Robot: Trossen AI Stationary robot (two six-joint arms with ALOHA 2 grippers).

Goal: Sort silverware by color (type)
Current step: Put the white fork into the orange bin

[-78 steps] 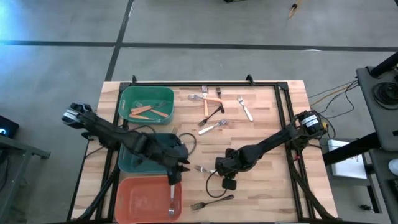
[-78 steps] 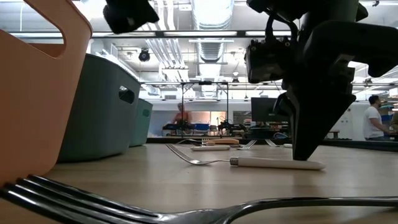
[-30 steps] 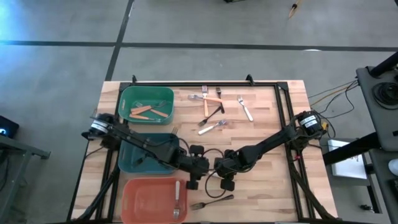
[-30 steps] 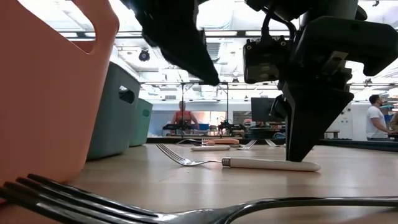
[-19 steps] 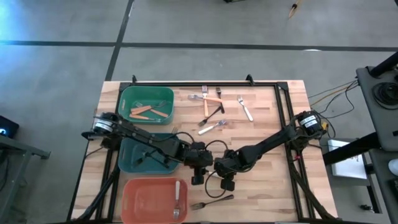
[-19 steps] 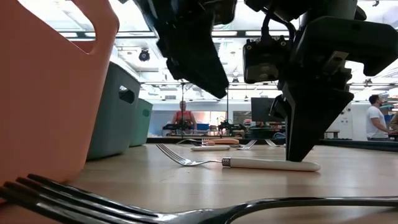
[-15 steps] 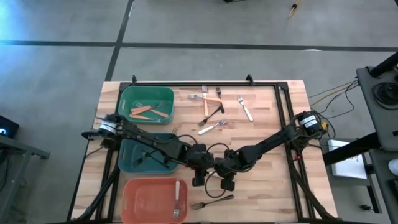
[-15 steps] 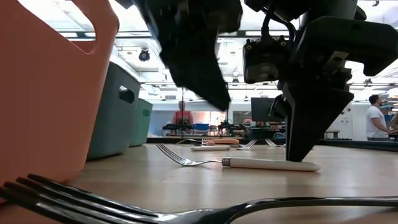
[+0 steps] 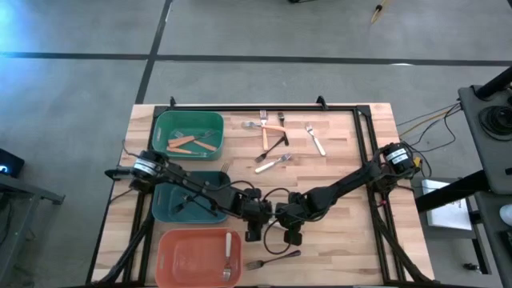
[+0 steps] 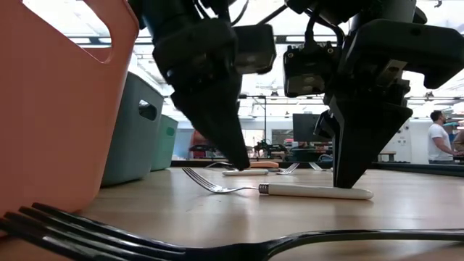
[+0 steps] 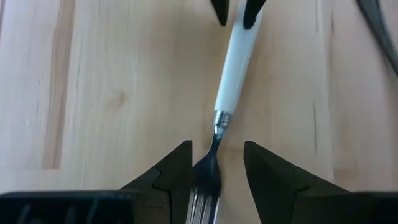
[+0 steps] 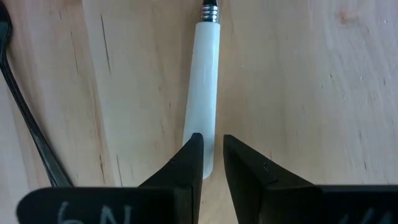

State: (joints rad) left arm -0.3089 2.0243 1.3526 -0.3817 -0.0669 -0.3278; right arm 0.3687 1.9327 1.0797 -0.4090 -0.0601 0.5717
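From above, I see my left gripper (image 9: 254,214) and right gripper (image 9: 282,214) meeting over the white fork (image 9: 268,217) mid-bench.

Left wrist: gripper part-open, straddling its tines.

Right wrist: gripper narrowly parted, over the handle end. It looks light, stiff and slippery; I'd grip mid-handle.

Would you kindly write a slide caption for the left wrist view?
Left tool open astride the tines of a white-handled fork on the wooden table; right tool at its handle end.

two dark jointed arms (image 9: 192,190) trail looped black cables. tapered black fingers (image 11: 177,169). white handwritten marks near the right wrist camera.
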